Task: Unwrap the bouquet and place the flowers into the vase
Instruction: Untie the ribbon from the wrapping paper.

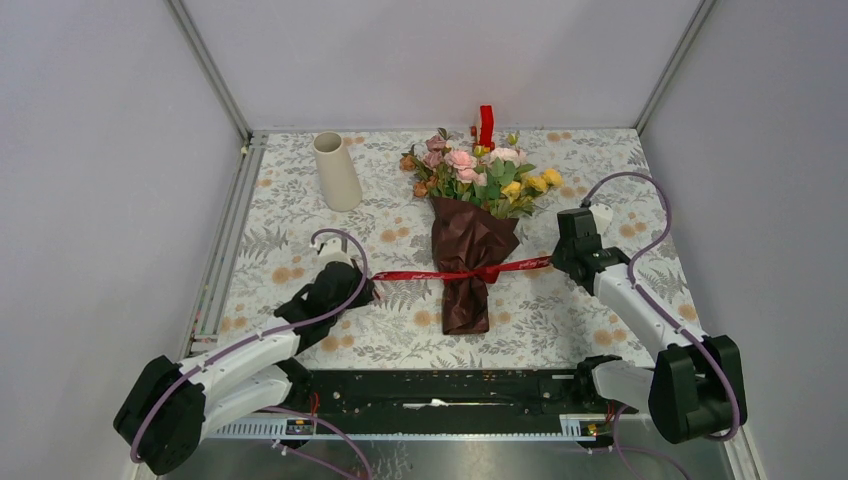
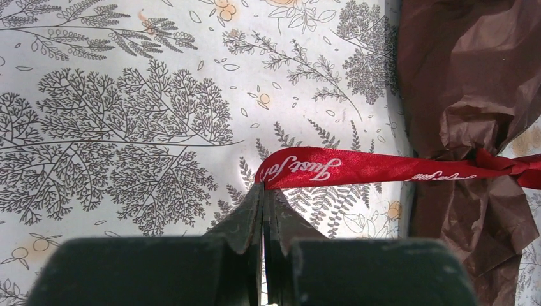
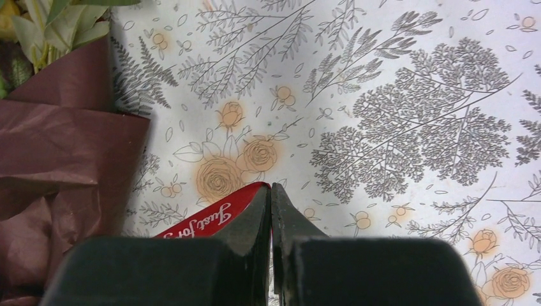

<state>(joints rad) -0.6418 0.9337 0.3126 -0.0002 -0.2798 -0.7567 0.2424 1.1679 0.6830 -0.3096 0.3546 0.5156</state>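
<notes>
The bouquet (image 1: 470, 215) lies mid-table, its pink, peach and yellow flowers (image 1: 478, 170) pointing away from me, its dark red wrapping paper (image 1: 468, 262) cinched by a red ribbon (image 1: 440, 273) with white script. The ribbon runs out to both sides. My left gripper (image 1: 370, 288) is shut on the ribbon's left end (image 2: 300, 167). On the other side my right gripper (image 1: 552, 260) is shut on the ribbon's right end (image 3: 217, 217). The wrapping paper (image 2: 472, 108) fills the right of the left wrist view and shows (image 3: 57, 159) at the left of the right wrist view. The cream vase (image 1: 336, 171) stands upright at back left.
A small red and yellow block (image 1: 485, 127) stands at the back edge behind the flowers. The floral tablecloth (image 1: 600, 170) covers the table. A metal rail (image 1: 225, 250) runs along the left edge, and a black base bar (image 1: 440, 390) joins the arms at the near edge.
</notes>
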